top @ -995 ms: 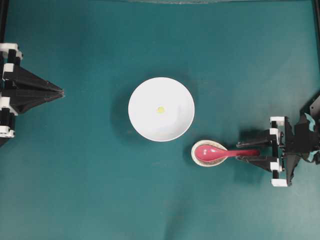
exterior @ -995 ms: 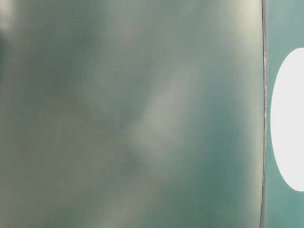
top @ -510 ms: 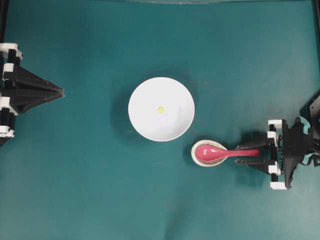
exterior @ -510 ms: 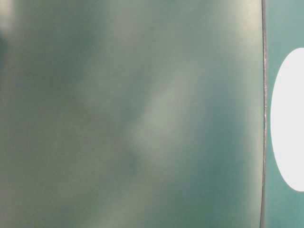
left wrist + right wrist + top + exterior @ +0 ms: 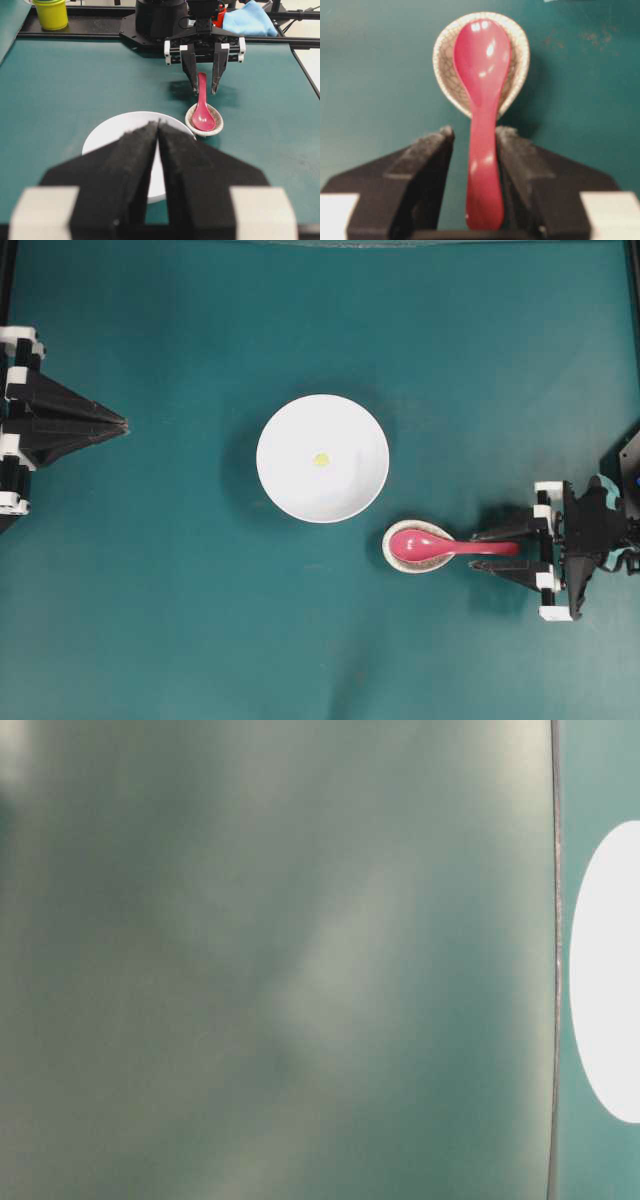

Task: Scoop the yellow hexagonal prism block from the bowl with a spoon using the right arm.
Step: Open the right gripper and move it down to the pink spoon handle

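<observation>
now the right gripper (image 5: pixel 478 550) sits spread wide with the spoon (image 5: pixel 440 545) handle between its jaws, not yet pinched, so the step looks like the grasp; next the jaws need to close squarely on the handle. one spoon lies on one rest (image 5: pixel 418 547), one yellow block (image 5: pixel 321 459) sits mid-bowl (image 5: pixel 290 430), and the left gripper (image 5: pixel 122 424) stays pressed together, far off.

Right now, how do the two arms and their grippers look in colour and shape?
Both arms are black. The left gripper tapers to a point, with white fittings behind its fingers. The right gripper has two slim, tapering black fingers under a black bar with white end blocks; a teal patch and thin cables show behind it in the overhead view.
</observation>
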Available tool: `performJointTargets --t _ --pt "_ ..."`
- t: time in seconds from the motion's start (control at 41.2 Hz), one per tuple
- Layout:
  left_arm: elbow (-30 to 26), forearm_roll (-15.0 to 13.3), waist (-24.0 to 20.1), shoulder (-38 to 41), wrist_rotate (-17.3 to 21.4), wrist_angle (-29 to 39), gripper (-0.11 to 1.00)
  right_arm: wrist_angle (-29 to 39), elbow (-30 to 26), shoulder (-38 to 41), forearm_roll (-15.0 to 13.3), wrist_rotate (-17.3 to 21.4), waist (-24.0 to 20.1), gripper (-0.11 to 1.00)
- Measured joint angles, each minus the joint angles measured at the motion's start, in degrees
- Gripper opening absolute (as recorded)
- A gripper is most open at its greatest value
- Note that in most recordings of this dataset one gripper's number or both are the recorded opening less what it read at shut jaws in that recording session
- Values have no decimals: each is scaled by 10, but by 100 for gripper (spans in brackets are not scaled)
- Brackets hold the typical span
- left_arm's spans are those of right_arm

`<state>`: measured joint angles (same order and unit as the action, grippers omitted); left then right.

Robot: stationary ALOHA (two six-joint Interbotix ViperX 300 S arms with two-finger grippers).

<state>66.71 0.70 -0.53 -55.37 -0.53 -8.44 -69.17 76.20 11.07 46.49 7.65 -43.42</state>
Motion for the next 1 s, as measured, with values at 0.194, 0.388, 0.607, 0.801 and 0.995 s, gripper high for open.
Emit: performJointTargets --t 0.194,0.388,0.607,0.801,0.995 --pt "0 0 1 -1 0 0 10 12 -3 -1 1 0 3 45" --pt "0 0 1 -1 2 0 10 41 -12 -2 0 1 27 45" --pt "0 1 0 -1 3 0 10 54 -15 -2 0 0 39 45" --pt "0 0 0 -1 4 0 10 54 -15 -4 0 0 39 45" --pt "0 0 0 -1 4 0 10 55 -13 -21 0 -2 39 45"
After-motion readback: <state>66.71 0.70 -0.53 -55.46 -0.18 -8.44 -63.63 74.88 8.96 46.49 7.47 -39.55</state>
